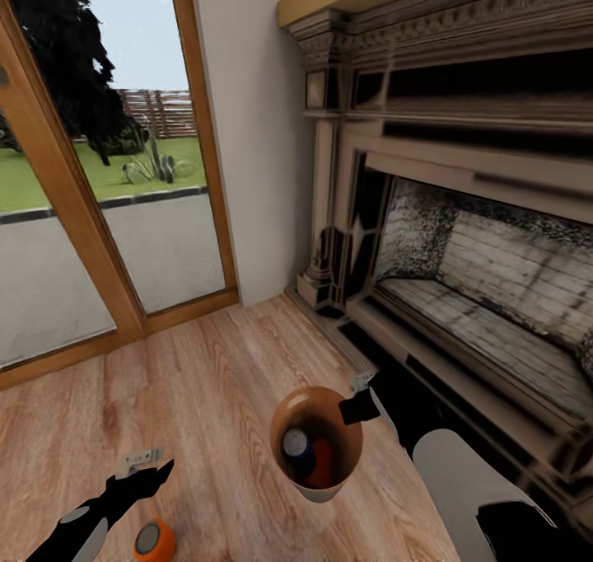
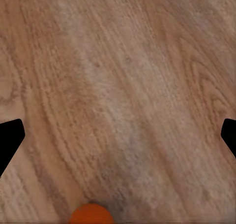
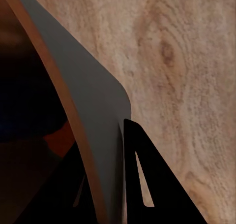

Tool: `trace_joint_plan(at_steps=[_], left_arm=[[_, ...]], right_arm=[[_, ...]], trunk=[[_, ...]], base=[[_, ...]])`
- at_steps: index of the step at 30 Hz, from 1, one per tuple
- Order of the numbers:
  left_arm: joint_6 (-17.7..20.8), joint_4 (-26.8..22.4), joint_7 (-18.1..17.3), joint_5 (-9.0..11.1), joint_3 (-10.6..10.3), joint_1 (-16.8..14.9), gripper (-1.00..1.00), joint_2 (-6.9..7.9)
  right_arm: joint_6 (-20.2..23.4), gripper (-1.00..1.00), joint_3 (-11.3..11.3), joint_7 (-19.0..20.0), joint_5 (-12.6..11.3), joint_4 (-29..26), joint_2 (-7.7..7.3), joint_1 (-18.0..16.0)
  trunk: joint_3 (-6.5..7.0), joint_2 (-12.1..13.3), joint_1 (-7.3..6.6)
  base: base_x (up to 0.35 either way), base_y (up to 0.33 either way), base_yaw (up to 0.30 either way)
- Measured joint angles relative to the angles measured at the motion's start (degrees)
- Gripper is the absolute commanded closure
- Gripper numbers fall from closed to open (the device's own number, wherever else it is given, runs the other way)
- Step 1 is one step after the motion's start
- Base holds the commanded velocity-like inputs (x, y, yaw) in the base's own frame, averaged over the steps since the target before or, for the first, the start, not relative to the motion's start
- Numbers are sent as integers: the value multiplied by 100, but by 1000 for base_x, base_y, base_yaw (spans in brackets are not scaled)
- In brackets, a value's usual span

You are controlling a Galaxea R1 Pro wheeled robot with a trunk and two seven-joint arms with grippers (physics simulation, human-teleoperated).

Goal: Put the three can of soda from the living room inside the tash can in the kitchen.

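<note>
Wood floor [image 1: 214, 381]: reddish boards run from the glass door [image 1: 99, 175] to the fireplace [image 1: 461, 241]; we are in the living room, and everything below is placed from the trash can.
Trash can [image 1: 317, 442]: upright in front of the fireplace hearth, pale outside, glossy brown inside; the right wrist view shows its wall [image 3: 93, 115] running between the fingers.
Right pincer [image 1: 359, 408]: closed on the can's rim on the fireplace side, one finger [image 3: 147, 184] outside the wall and one inside; we judge this grip is for carrying the bin to the kitchen.
Contents: a dark blue soda can [image 1: 298, 451] and an orange soda can [image 1: 322, 461], side by side at the bottom.
Third soda can [image 1: 154, 540]: orange, upright on the floor, well apart from the trash can on the door side.
Left pincer [image 1: 156, 473]: spread wide and empty, poised above bare floor beside that loose can, whose orange edge [image 2: 91, 214] peeks in at the bottom of the wrist view; we read this as lining up for the last pickup.
</note>
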Motion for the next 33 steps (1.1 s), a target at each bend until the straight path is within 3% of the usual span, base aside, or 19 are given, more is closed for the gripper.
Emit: trace_joint_plan(at_steps=[25, 27, 28, 31, 33], left_arm=[[72, 175, -148, -10, 7, -30, -100, 29], [75, 322, -237, -3, 8, -51, -100, 34], [77, 490, -491, 7, 15, -72, -100, 39], [64, 615, -792, 16, 37, -90, -100, 66], [64, 634, -835, 17, 41, -94, -100, 72]], right_arm=[[-2, 100, 13, -4, 12, -8, 35, 35], [-1, 100, 13, -3, 7, -8, 35, 35], [-1, 100, 11, -3, 1, -10, 31, 35], [-4, 100, 6, -5, 19, -15, 27, 36], [-7, 100, 5, -7, 27, -17, 27, 34]], trunk=[[-554, -34, 65], [-598, -36, 70], [-620, -38, 72], [-687, -42, 80], [-687, -42, 79]], base=[[0, 0, 0], [0, 0, 0], [0, 0, 0], [0, 0, 0], [0, 0, 0]])
